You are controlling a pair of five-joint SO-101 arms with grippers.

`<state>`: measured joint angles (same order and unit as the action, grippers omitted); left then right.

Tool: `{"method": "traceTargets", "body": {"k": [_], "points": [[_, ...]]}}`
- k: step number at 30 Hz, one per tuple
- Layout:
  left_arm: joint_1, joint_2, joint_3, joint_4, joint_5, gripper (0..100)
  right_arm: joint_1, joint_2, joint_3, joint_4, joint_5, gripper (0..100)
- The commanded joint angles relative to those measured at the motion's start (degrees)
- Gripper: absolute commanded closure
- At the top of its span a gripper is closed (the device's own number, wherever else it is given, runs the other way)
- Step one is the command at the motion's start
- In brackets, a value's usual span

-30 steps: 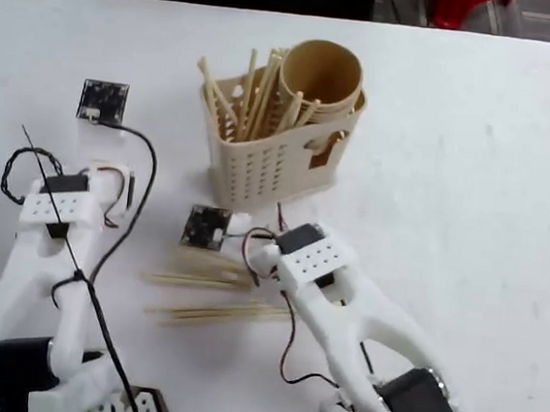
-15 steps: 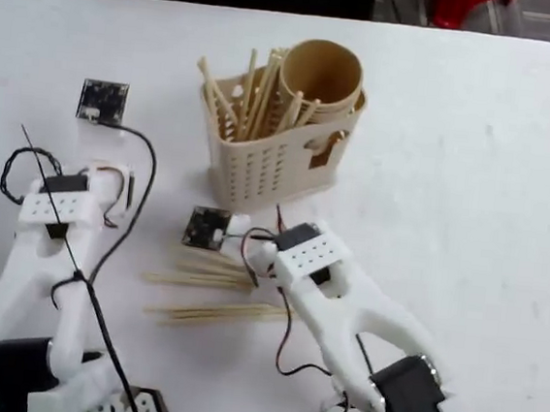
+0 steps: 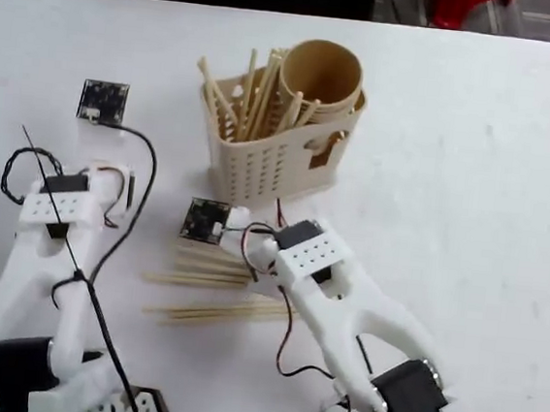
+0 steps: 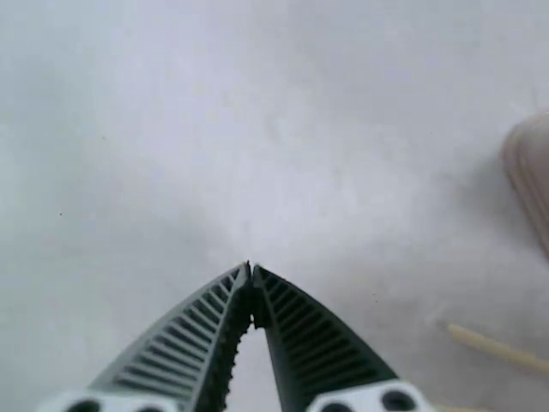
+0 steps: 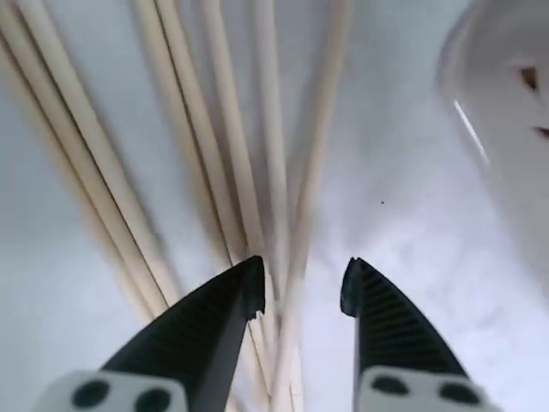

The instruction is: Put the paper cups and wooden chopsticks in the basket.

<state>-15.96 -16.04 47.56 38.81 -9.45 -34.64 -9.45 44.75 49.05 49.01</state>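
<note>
The cream slotted basket (image 3: 272,159) stands at the table's middle and holds a paper cup (image 3: 322,72) and several wooden chopsticks (image 3: 257,92). Several loose chopsticks (image 3: 211,282) lie on the table in front of the basket. My right arm (image 3: 314,258) sits over their right ends. In the right wrist view my right gripper (image 5: 300,287) is open just above the chopsticks (image 5: 274,172), some lying between its fingers, with the basket's wall (image 5: 506,103) off to one side. My left arm (image 3: 60,207) rests at the left. Its gripper (image 4: 250,271) is shut over bare table.
A small circuit board (image 3: 102,101) on a black cable lies at the left of the table. Another board (image 3: 205,221) sits by the right arm's wrist. One chopstick end (image 4: 493,348) and the basket's edge (image 4: 532,167) appear in the left wrist view.
My right arm has edged slightly forward over the loose chopsticks, toward the basket. The left arm has not moved.
</note>
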Motion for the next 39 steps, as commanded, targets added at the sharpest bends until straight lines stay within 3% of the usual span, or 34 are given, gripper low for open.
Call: {"method": "traceTargets", "body": {"k": [1,8,13,15,24,39], "points": [[0.84,-0.13,-0.44,-1.05,0.00,98,-0.31,1.63,-2.55,-3.74,-0.53,83.9],[0.84,-0.13,-0.44,-1.05,0.00,98,-0.22,9.71,-3.08,-7.08,-0.53,84.3],[0.84,-0.13,-0.44,-0.88,0.00,98,-0.31,8.40,-3.52,-6.73,-2.02,98.9],[0.84,-0.13,-0.44,-0.88,0.00,98,-0.13,6.90,-3.52,-6.11,-4.22,96.8],[0.84,-0.13,-0.44,-1.05,0.00,98,0.04,-7.52,-3.34,2.86,-5.98,98.1],[0.84,-0.13,0.53,-2.81,0.00,98,-0.48,-34.86,0.97,8.40,-9.93,98.1]]}}
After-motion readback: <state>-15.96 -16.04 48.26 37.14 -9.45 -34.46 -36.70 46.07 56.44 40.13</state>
